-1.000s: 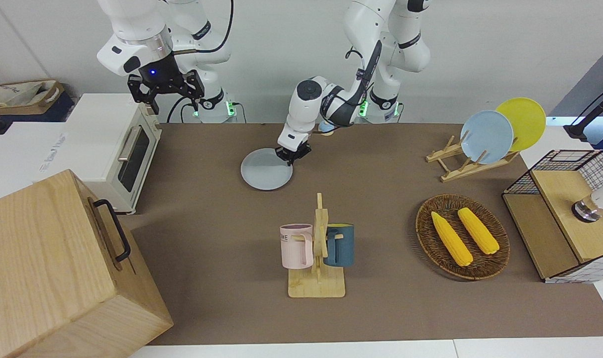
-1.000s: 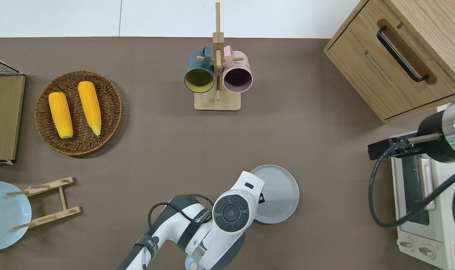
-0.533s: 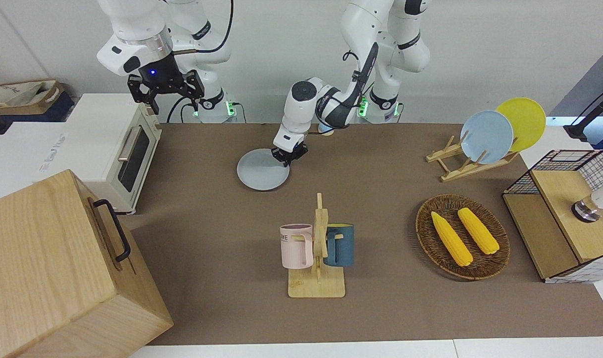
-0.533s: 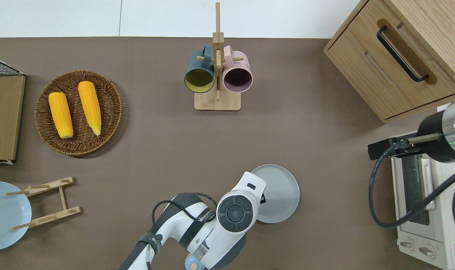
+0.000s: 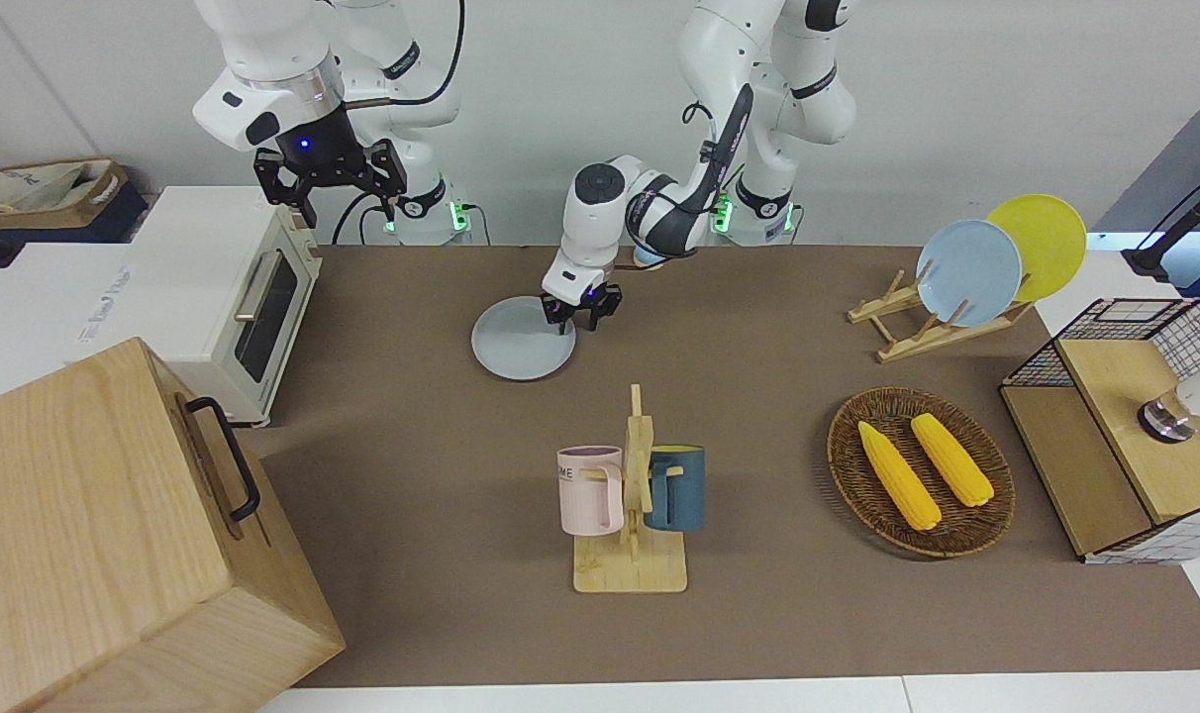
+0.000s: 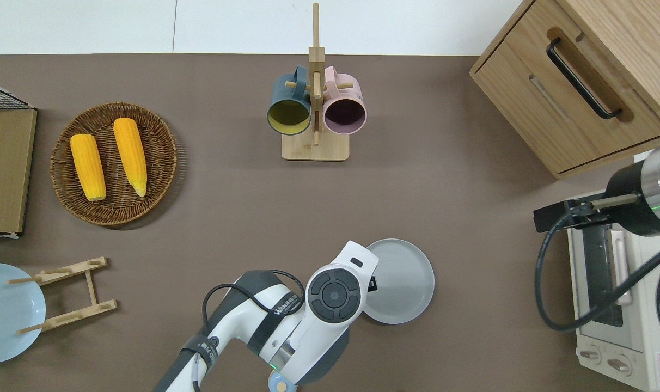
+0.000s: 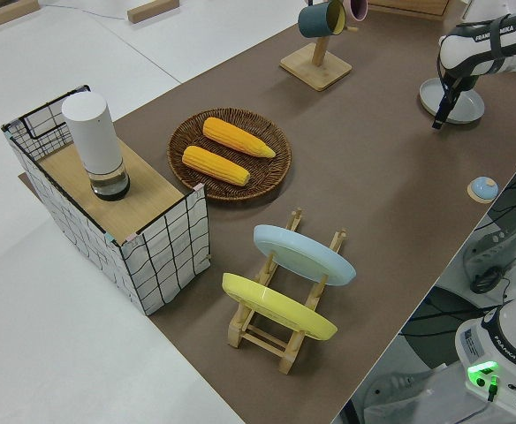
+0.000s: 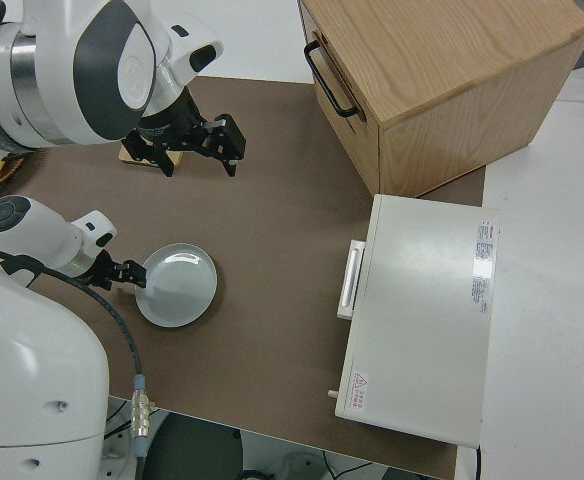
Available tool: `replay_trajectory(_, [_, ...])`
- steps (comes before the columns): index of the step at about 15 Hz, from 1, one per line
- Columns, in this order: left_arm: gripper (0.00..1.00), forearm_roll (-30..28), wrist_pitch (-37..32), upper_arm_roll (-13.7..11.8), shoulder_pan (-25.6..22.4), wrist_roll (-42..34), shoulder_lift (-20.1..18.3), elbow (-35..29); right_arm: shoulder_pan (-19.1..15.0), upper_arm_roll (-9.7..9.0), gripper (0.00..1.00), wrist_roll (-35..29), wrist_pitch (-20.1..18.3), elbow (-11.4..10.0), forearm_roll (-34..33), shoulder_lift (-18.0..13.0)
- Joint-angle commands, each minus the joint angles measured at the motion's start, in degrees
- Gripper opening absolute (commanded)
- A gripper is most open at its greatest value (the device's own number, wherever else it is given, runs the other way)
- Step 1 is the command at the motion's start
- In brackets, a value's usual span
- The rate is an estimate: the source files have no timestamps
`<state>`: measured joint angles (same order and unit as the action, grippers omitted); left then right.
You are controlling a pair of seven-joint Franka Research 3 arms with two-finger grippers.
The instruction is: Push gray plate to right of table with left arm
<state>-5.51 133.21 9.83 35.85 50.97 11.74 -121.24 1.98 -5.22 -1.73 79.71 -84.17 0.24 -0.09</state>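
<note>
The gray plate [image 5: 521, 342] lies flat on the brown table [image 5: 758, 416], close to the robots and toward the right arm's end. It also shows in the overhead view [image 6: 403, 280], the left side view [image 7: 463, 99] and the right side view [image 8: 177, 287]. My left gripper [image 5: 578, 319] is at the plate's rim on the side toward the left arm's end, with its fingers apart and holding nothing. In the overhead view its wrist [image 6: 332, 294] hides the fingers. The right arm is parked, its gripper [image 5: 331, 186] open.
A mug rack [image 5: 632, 505] stands farther from the robots than the plate. A toaster oven [image 5: 249, 302] and a wooden cabinet [image 5: 115, 535] fill the right arm's end. A corn basket [image 5: 919, 470], a plate rack [image 5: 932, 322] and a wire crate [image 5: 1125, 416] are at the left arm's end.
The plate slid a little toward the right arm's end. The left gripper then drew back to the plate's rim and its fingers now show apart.
</note>
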Motion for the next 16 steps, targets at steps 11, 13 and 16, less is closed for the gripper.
replay_trajectory(11, [1.00,-1.6,-28.1,-0.2,-18.4,-23.3,-14.5,8.8,-0.7,-0.32,0.983,0.1,-0.7,0.0,0.5,-0.4])
replay_trajectory(13, [1.00,-0.6,-32.2,-0.1,-21.9,-27.0,-14.6,12.5,-0.7,-0.23,0.983,0.1,-0.7,0.1,0.5,-0.4])
replay_trajectory(16, [1.00,2.2,-33.3,-0.5,-25.0,-31.4,-15.6,13.7,-0.7,-0.32,0.983,0.1,-0.7,0.1,0.5,-0.4])
